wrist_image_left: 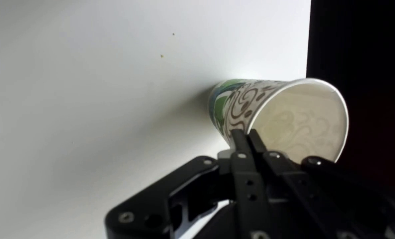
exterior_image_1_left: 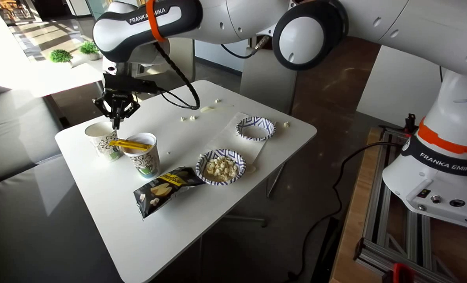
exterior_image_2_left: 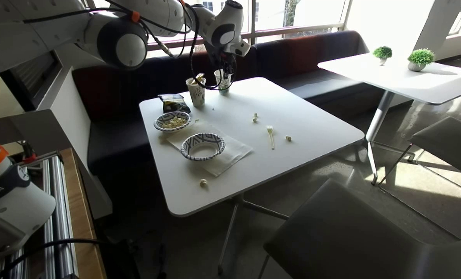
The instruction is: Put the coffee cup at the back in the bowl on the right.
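The coffee cup (exterior_image_1_left: 107, 146), pale with a brown swirl and green print, stands at the table's far corner. It also shows in an exterior view (exterior_image_2_left: 223, 86) and in the wrist view (wrist_image_left: 293, 119). My gripper (exterior_image_1_left: 116, 122) is shut on its rim. In the wrist view one fingertip is outside the wall and one inside (wrist_image_left: 247, 134). The cup looks empty and seems to rest on the table. The bowl (exterior_image_1_left: 255, 121), white with a blue-grey pattern and fluted rim, is empty. It sits partly on a napkin, also in an exterior view (exterior_image_2_left: 203, 139).
A similar cup (exterior_image_1_left: 143, 162) holding a yellow packet (exterior_image_1_left: 133, 144) stands beside the coffee cup. A patterned bowl with popcorn (exterior_image_1_left: 238, 157) and a black snack bag (exterior_image_1_left: 166, 188) lie nearby. A napkin (exterior_image_2_left: 226, 161), a fork (exterior_image_2_left: 270, 135) and several popcorn pieces are on the table (exterior_image_2_left: 308, 131).
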{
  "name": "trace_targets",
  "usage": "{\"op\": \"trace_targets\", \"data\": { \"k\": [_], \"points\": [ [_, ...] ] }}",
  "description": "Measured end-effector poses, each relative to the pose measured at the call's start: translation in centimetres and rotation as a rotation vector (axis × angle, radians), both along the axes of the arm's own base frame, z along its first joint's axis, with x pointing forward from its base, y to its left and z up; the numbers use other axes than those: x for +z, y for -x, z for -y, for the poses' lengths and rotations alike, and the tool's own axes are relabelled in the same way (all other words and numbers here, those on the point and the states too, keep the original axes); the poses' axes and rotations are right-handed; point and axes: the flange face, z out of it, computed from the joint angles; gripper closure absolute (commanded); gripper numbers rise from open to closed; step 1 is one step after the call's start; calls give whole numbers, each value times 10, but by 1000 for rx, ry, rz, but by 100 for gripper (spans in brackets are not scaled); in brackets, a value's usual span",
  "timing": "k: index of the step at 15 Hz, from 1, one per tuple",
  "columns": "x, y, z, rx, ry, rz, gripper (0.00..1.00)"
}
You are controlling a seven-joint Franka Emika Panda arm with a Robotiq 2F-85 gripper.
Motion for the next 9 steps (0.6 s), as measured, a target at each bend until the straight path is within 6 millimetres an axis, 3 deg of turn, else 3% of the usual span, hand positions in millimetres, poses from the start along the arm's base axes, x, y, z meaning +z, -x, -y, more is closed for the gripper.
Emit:
{"op": "trace_targets", "data": {
  "k": [4, 9],
  "points": [
    [13, 2, 0, 7, 19, -25, 99],
    [90, 8, 10, -151, 141, -95, 99]
  ]
}}
